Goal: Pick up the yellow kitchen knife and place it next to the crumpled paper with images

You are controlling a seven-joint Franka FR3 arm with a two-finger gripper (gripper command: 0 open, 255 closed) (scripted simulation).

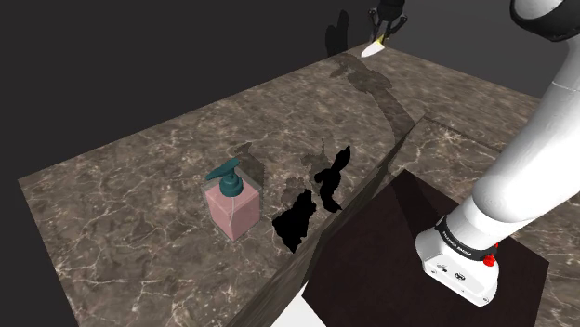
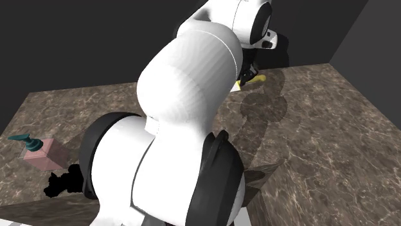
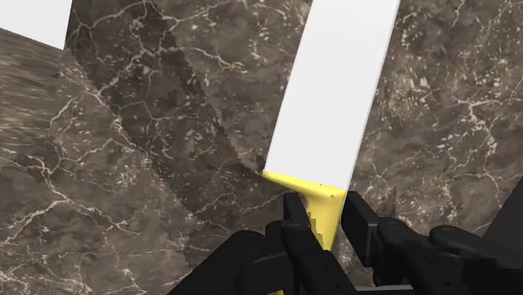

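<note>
Pincer (image 3: 325,219) tight around yellow handle of knife (image 3: 335,100); white blade over veined counter (image 3: 126,168)

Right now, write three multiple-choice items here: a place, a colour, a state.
1. The pink soap dispenser with teal pump stands: A on the brown marble counter; B on a shelf; C in a sink.
2. The white-bladed kitchen knife has a handle that is: A red; B yellow; C green.
3. The black two-finger gripper is: A open, empty; B shut on nothing; C shut on the knife.
Key: A, its base rests on the marble; B, yellow shows below the blade; C, it clasps the handle.
</note>
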